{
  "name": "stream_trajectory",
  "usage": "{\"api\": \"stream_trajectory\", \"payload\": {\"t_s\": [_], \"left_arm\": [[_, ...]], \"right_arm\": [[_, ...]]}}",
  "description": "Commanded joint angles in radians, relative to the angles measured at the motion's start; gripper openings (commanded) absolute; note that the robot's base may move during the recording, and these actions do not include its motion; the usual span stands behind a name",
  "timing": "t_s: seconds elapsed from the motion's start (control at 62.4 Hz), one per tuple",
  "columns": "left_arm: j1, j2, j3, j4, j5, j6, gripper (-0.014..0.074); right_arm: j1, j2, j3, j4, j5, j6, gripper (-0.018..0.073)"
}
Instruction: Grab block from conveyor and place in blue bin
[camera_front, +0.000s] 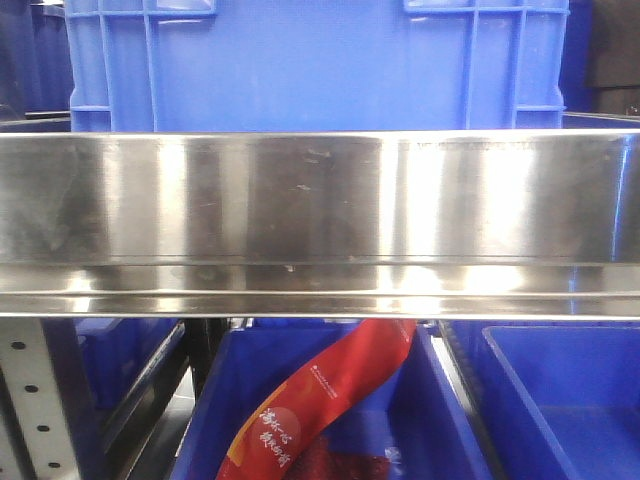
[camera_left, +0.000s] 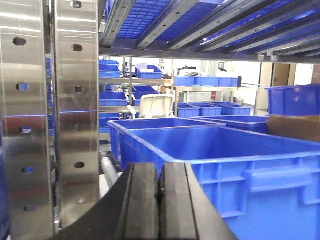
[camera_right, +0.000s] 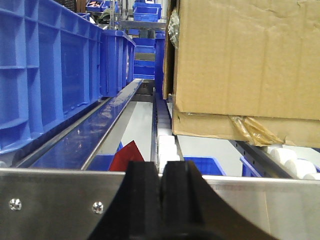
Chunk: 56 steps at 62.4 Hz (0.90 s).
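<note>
No block shows in any view. In the left wrist view my left gripper (camera_left: 159, 200) is shut, its black pads pressed together with nothing between them, just in front of a large open blue bin (camera_left: 225, 150). My right gripper (camera_right: 160, 192) is also shut and empty, sitting low in front of a steel shelf rail (camera_right: 60, 200). The front view holds neither gripper. It shows a blue bin (camera_front: 440, 430) below a shelf with a red packet (camera_front: 320, 400) lying in it.
A wide steel shelf rail (camera_front: 320, 200) crosses the front view under a blue crate (camera_front: 320, 60). Perforated steel uprights (camera_left: 75, 100) stand at my left gripper's left. A cardboard box (camera_right: 245, 65) rests on white rollers (camera_right: 167, 145); blue crates (camera_right: 50, 75) line the left.
</note>
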Motion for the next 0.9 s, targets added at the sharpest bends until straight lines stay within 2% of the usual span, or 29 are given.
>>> {"api": "stream_trajectory", "payload": {"t_s": [0.0, 0.064, 0.096, 0.128, 0.369, 0.481, 0.545, 0.722, 0.834, 0.882], "left_arm": [[0.008, -0.002, 0.027, 0.033, -0.016, -0.013, -0.0111], [0.029, -0.002, 0.064, 0.069, -0.016, -0.102, -0.0111], [0.055, -0.006, 0.096, 0.100, -0.016, -0.172, -0.0111], [0.074, -0.010, 0.120, 0.112, -0.021, -0.185, -0.0111], [0.225, -0.108, 0.307, 0.106, -0.047, -0.158, -0.0111], [0.269, -0.190, 0.402, 0.106, -0.100, -0.158, -0.0111], [0.285, -0.193, 0.450, 0.100, -0.134, -0.158, -0.0111], [0.302, -0.193, 0.541, 0.096, -0.370, -0.158, -0.0111], [0.302, -0.193, 0.541, 0.096, -0.337, -0.148, -0.0111], [0.302, -0.193, 0.541, 0.096, -0.330, -0.109, -0.0111]], "right_arm": [[-0.002, -0.004, 0.002, 0.002, -0.016, -0.001, -0.0162], [-0.002, -0.004, 0.002, 0.002, -0.016, -0.001, -0.0162], [-0.002, -0.004, 0.002, 0.002, -0.016, -0.001, -0.0162], [-0.002, -0.004, 0.002, 0.002, -0.016, -0.001, -0.0162], [-0.002, -0.004, 0.002, 0.002, -0.016, -0.001, -0.0162], [-0.002, -0.004, 0.002, 0.002, -0.016, -0.001, -0.0162], [-0.002, -0.004, 0.002, 0.002, -0.016, -0.001, -0.0162], [-0.002, -0.004, 0.002, 0.002, -0.016, -0.001, -0.0162], [-0.002, -0.004, 0.002, 0.002, -0.016, -0.001, -0.0162], [-0.002, -0.004, 0.002, 0.002, -0.016, -0.001, -0.0162]]}}
